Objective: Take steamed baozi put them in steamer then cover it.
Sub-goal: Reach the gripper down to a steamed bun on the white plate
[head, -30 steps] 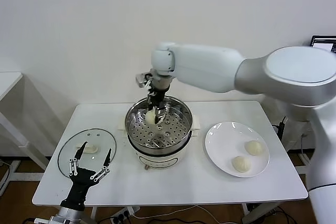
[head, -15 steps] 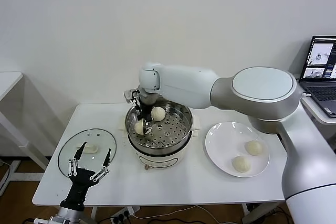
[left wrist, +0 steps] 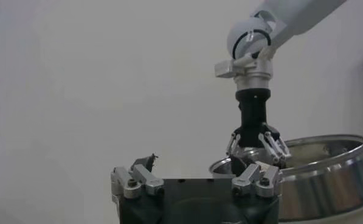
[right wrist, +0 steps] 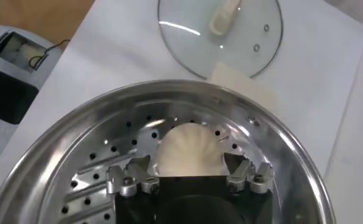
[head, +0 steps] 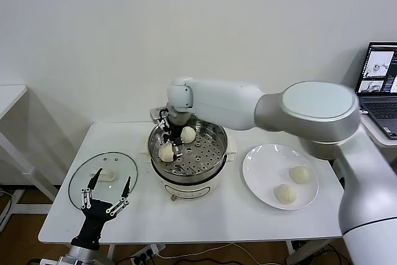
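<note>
Inside the steamer (head: 189,153), on the perforated tray's left side: right claw (head: 170,140) reached down over a baozi (head: 165,152), fingers spread to either side of it, released, not pinching. Same bun in the right wrist view (right wrist: 189,149), sat on the tray between the open fingertips (right wrist: 121,181). Second baozi (head: 187,134) just behind it toward the tray's rear, near but apart from the first. Steamer itself mid-worktop (head: 217,215), on a white base.

On the white plate (head: 263,175) right of the steamer: two more baozi, one further back (head: 300,174), one nearer the front edge (head: 285,193), close together, touching or not cannot be told.

Left of the steamer: glass lid (head: 102,179) flat on the worktop, cream handle (head: 107,175) up, well apart from the pot. Also seen from the right wrist (right wrist: 219,33) beyond the steamer rim.

At the front-left worktop edge: left claw (head: 106,192) parked, pointing up, fingers splayed open, nothing held, tips overlapping the lid's middle and right part in the head view. From the left wrist view: the right claw (left wrist: 255,147) dipping into the steamer (left wrist: 315,176).
</note>
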### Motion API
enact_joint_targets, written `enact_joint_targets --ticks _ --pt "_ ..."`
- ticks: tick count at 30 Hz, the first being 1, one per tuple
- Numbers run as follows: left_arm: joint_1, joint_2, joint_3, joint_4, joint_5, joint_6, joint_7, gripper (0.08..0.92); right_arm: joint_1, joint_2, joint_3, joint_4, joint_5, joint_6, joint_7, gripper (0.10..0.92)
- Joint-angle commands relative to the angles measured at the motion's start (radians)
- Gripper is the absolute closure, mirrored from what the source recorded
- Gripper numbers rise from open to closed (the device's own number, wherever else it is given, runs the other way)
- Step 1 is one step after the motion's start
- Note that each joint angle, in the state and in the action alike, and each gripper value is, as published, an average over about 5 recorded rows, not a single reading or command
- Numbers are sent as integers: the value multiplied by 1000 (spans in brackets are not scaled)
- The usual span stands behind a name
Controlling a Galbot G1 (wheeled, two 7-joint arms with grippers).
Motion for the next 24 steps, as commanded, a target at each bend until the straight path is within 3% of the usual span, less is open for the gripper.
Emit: enact_joint_targets --ticks 1,6,11,24 --pt "1 2 4 -1 3 0 1 177 180 -314 26 177 -82 55 -172 203" --pt "5 3 7 -4 8 -2 1 177 198 -526 -4 218 -176 107 -267 203" --pt "6 4 11 -8 14 -1 0 177 116 -685 -34 243 -274 126 -269 203" --pt "16 -1 -6 -2 19 -1 -2 177 -221 -768 61 263 -361 127 -212 203"
